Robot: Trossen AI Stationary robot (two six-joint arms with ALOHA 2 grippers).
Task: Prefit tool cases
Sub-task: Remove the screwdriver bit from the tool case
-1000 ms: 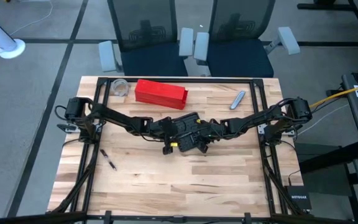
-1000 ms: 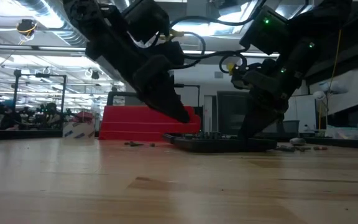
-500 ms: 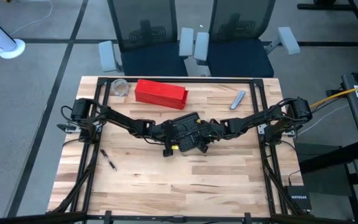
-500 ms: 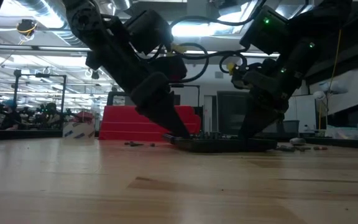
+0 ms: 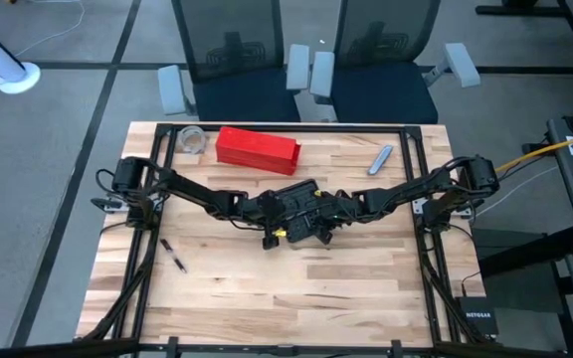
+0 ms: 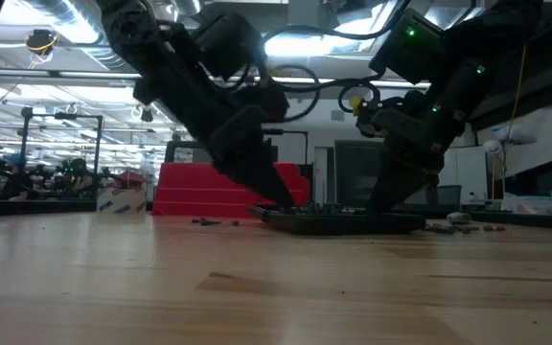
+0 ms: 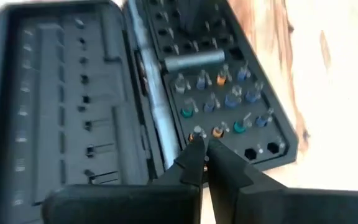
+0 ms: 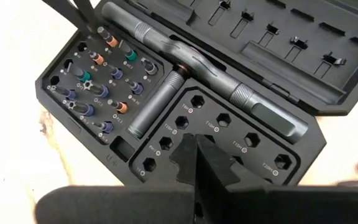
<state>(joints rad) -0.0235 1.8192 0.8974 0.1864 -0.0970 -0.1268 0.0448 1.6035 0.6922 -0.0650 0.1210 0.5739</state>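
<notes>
Both grippers work over the open tool case at the table's centre. The left gripper pinches closed among the coloured bits. The right gripper, also closed, holds nothing.

The tool case is black, its lid half ribbed with moulded slots; in its tray stand bits with orange, teal and blue-violet collars, beside a grey metal handle and hexagonal sockets with white lettering. At 11 o'clock from the case lies a plain red box. The table is pale striped wood; both arms are dark
</notes>
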